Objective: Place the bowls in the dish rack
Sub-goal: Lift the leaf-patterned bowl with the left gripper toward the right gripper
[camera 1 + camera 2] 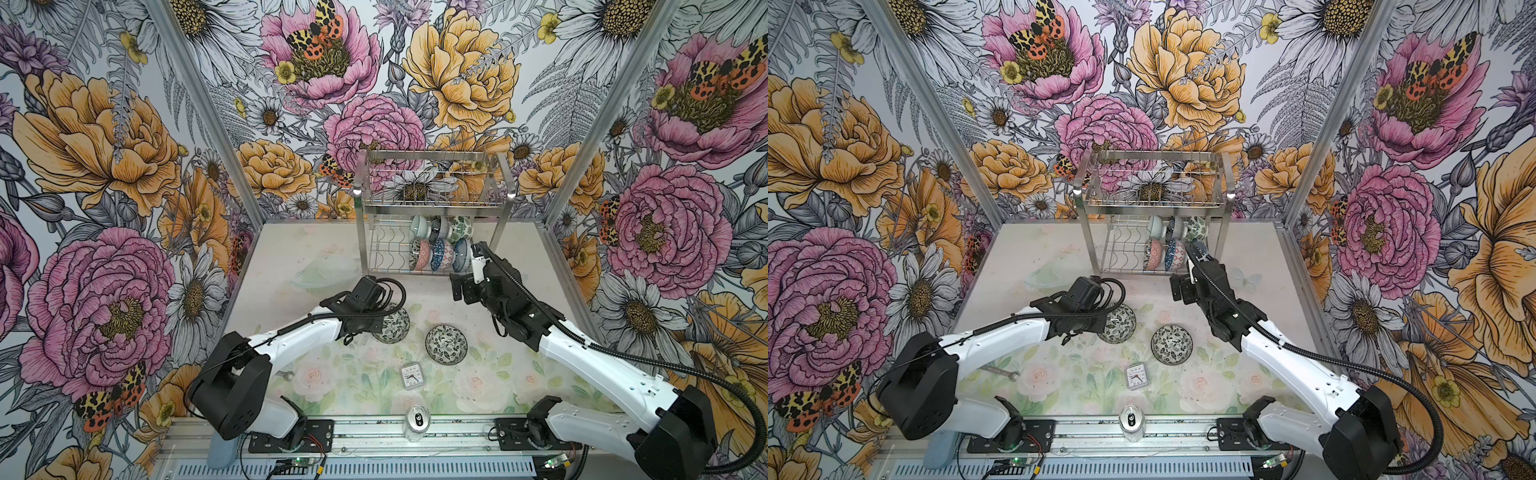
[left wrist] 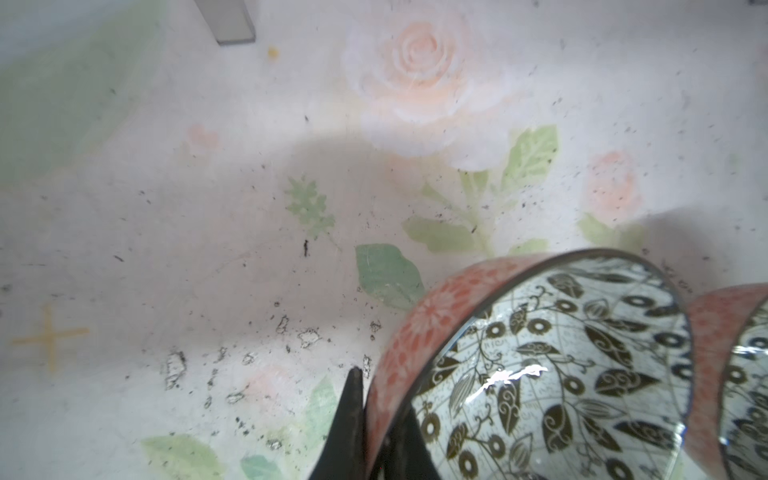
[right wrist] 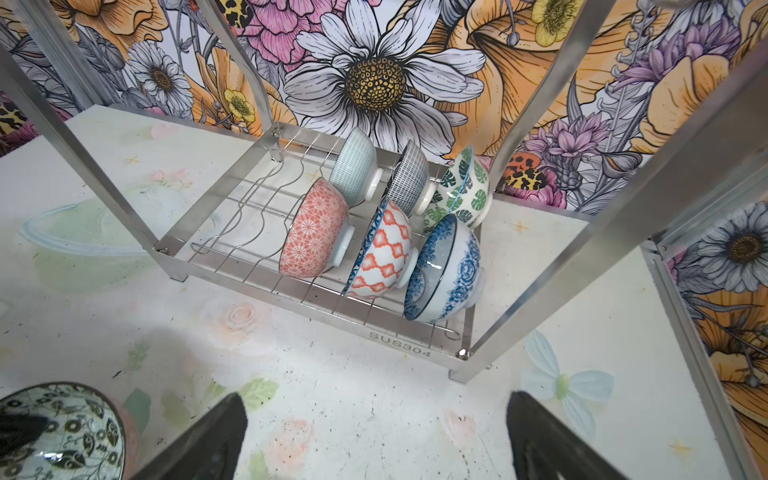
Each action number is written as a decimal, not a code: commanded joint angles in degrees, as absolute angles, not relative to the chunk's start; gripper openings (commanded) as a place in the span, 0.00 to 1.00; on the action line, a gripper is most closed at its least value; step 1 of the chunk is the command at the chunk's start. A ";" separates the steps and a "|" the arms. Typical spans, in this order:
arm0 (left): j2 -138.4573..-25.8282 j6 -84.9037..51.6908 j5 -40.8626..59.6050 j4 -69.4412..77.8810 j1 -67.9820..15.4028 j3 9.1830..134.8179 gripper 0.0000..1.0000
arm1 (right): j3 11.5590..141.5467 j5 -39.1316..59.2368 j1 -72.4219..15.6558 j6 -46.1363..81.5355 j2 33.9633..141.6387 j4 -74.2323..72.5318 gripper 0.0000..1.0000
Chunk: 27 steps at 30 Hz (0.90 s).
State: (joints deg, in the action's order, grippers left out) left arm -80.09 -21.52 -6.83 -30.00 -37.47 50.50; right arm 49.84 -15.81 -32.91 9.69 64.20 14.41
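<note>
Stainless steel wire makes up the dish rack (image 3: 399,343), which stands at the far middle of the table (image 1: 311,266) against the flowered wall. Its lower tier holds six bowls on edge, all at the right end in two rows. In the near row, from left to right, stand a pink star-patterned bowl (image 3: 313,226), an orange lattice bowl (image 3: 384,253) and a blue floral bowl (image 3: 453,270). Behind them stand a pale teal bowl (image 3: 355,164), a grey grid bowl (image 3: 409,174) and a green leaf bowl (image 3: 465,187). The wavy slots to their left stand free.

Two black-and-white leaf bowls remain near of the rack. The left gripper (image 2: 380,395) is clamped on the rim of the left leaf bowl (image 2: 552,365), with one finger outside its pink wall and one inside. Whether that bowl is off the table cannot be told. The other leaf bowl (image 1: 446,345) sits just to its right, close but apart.

The right gripper (image 3: 376,395) hovers with its jaws spread wide and nothing between them. It is just near of the rack's front rail, by the right near leg, with bare table under it.

A small clock (image 1: 412,376) lies near of the two bowls. A can (image 1: 417,422) stands at the near edge, and a wrench (image 1: 1003,372) lies by the left arm.
</note>
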 commanded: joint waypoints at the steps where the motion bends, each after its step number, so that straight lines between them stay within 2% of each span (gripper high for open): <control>1: -75.18 -20.01 -13.56 -26.75 -37.69 55.64 0.00 | 51.02 -10.55 -32.92 11.48 62.67 15.38 1.00; 9: -72.65 -17.00 -17.39 -19.49 -38.62 60.25 0.00 | 54.46 -5.12 -36.72 15.15 63.58 15.56 1.00; 22: -75.88 -16.40 -15.57 -12.02 -40.08 63.57 0.00 | 61.95 -0.93 -39.19 20.38 72.34 15.30 0.98; 27: -76.78 -16.08 -15.21 -11.34 -40.75 64.96 0.00 | 62.34 -2.26 -39.84 22.77 75.39 14.37 0.86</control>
